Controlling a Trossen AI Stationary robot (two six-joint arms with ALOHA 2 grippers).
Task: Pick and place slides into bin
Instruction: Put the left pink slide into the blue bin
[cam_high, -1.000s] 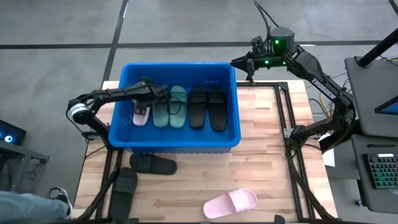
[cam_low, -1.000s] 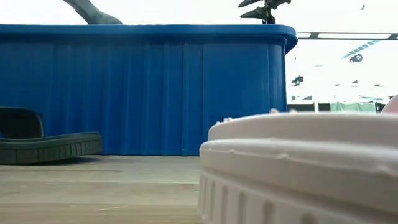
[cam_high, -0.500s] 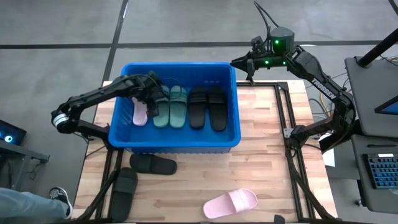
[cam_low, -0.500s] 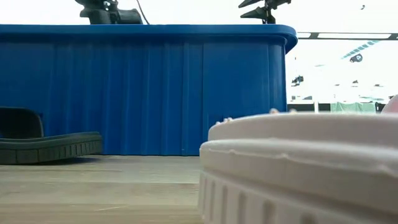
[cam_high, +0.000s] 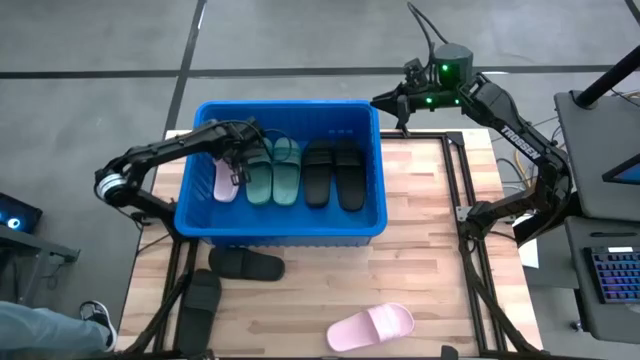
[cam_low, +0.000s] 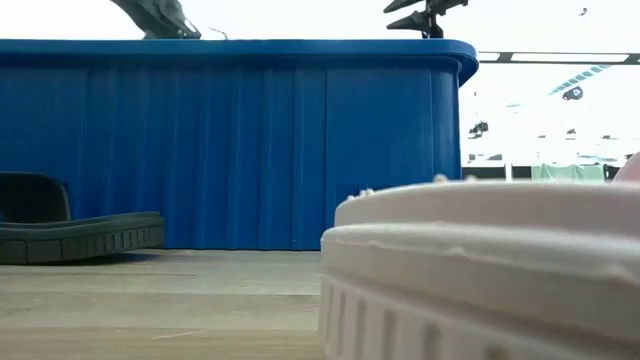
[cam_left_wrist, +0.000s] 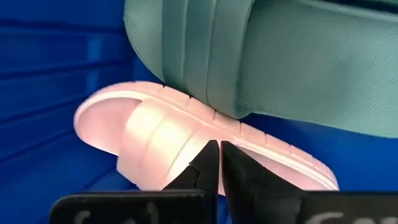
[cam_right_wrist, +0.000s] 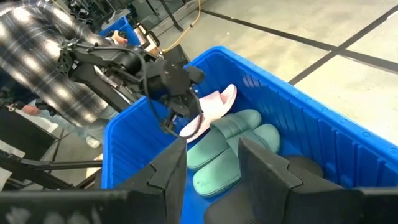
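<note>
The blue bin (cam_high: 280, 228) stands at the table's far left and holds a pale pink slide (cam_high: 226, 181), two green slides (cam_high: 273, 171) and two black slides (cam_high: 334, 173). The pink slide (cam_left_wrist: 155, 140) lies at the bin's left end, its edge under the nearest green slide (cam_left_wrist: 280, 62). My left gripper (cam_left_wrist: 216, 163) hangs shut just above the pink slide, inside the bin (cam_high: 240, 167), with nothing between its fingers. My right gripper (cam_right_wrist: 211, 168) stands open and empty, high beyond the bin's far right corner (cam_high: 384, 100).
On the wooden table near the bin's front wall lie a black slide (cam_high: 246, 264), another black slide (cam_high: 200, 304) at the near left, and a pale pink slide (cam_high: 371, 326) near the front edge, filling the low view's foreground (cam_low: 480, 270).
My left gripper has risen a little inside the bin, rolled its wrist and closed its fingers together. The pink slide stays lying at the bin's left end beside the green pair.
</note>
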